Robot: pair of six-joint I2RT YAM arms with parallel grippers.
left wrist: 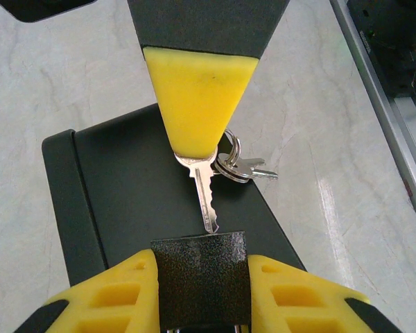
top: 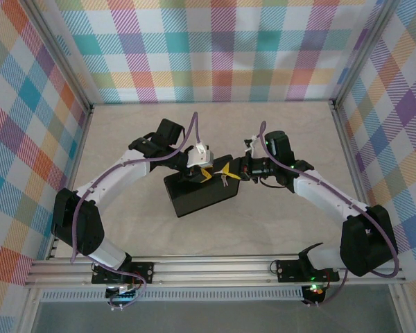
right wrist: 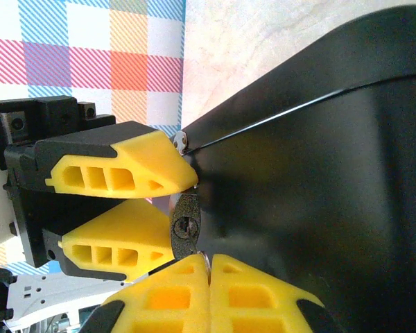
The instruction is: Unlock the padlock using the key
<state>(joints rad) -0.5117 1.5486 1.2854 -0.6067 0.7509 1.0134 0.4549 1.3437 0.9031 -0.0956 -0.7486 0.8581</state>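
The padlock (left wrist: 201,277), small, dark and speckled, sits clamped between the yellow fingers of my left gripper (left wrist: 201,258), just above a black box (left wrist: 125,187). My right gripper (right wrist: 209,260) is shut on the head of the silver key (left wrist: 206,198). The key's blade points at the padlock's keyhole face (right wrist: 184,225) and its tip is still outside the keyhole, off to the side. A ring with spare keys (left wrist: 239,166) hangs off the key head. From above, left gripper (top: 204,172) and right gripper (top: 227,168) meet tip to tip over the box.
The black box (top: 197,194) lies mid-table under both grippers. Pale tabletop (top: 277,132) surrounds it. Checked walls and a metal frame rail (left wrist: 381,118) bound the workspace.
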